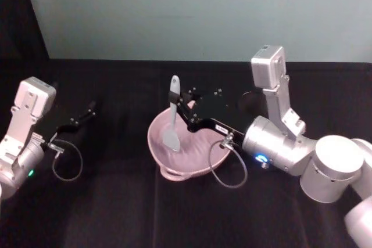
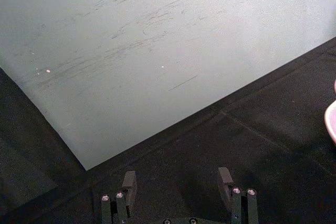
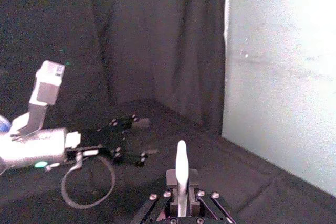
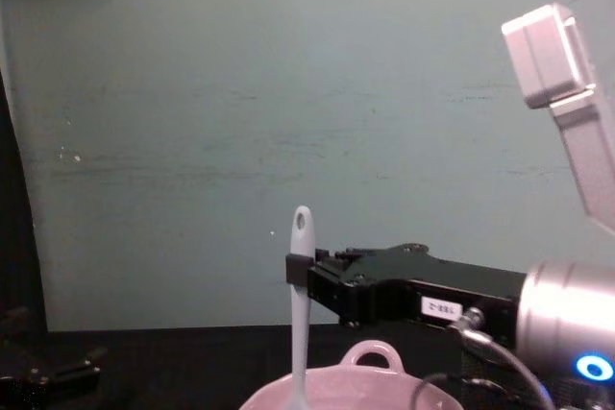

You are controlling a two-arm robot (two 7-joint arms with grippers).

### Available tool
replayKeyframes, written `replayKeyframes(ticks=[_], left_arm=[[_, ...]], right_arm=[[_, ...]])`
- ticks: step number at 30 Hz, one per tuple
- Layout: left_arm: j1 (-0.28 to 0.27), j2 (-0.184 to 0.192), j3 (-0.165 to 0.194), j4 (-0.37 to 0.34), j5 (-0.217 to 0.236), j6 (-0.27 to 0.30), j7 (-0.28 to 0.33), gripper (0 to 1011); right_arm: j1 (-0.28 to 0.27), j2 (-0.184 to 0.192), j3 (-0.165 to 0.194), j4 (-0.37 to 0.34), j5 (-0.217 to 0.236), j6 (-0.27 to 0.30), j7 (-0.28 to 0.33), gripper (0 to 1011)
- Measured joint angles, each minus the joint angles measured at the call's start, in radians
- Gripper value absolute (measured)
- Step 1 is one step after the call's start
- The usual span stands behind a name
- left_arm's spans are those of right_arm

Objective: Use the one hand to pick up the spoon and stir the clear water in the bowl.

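Black boxy right gripper [image 1: 181,108] is clamped on the long white plastic spoon [image 1: 172,121], which stands upright with its head in the wide pale pink ceramic bowl [image 1: 156,143], mid table [image 1: 116,213]. I'd stir small slow circles, clear of the wall (can't read water level). Left gripper [image 1: 86,111] is idle near the left edge, jaws apart.

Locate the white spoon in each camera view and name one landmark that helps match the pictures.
Head view: spoon at centre, upright, head in the pink bowl, held by the right end effector.
Chest view: spoon at bottom centre, rising from the bowl.
Right wrist view: spoon clamped in that end effector.
Left wrist view: parked left end effector faces wall, table, bowl rim sliver.
Shared landmark: the pale wall.
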Motion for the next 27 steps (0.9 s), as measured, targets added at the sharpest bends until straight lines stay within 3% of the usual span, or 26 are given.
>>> replayKeyframes(ticks=[9,14,18,27], left_arm=[[0.0,0.0,0.0,0.0,0.0,0.0,0.0,1011],[0.0,0.0,0.0,0.0,0.0,0.0,0.0,1011],[0.0,0.0,0.0,0.0,0.0,0.0,0.0,1011],[0.0,0.0,0.0,0.0,0.0,0.0,0.0,1011]], right_arm=[[0.05,-0.071,0.012,0.13,-0.077,-0.099,-0.066,117],[0.056,-0.069,0.037,0.15,-0.107,-0.107,-0.09,117],[0.045,-0.052,0.054,0.125,-0.107,-0.086,-0.089,116],[-0.051,0.025,0.095,-0.042,-0.061,-0.025,-0.037,117]])
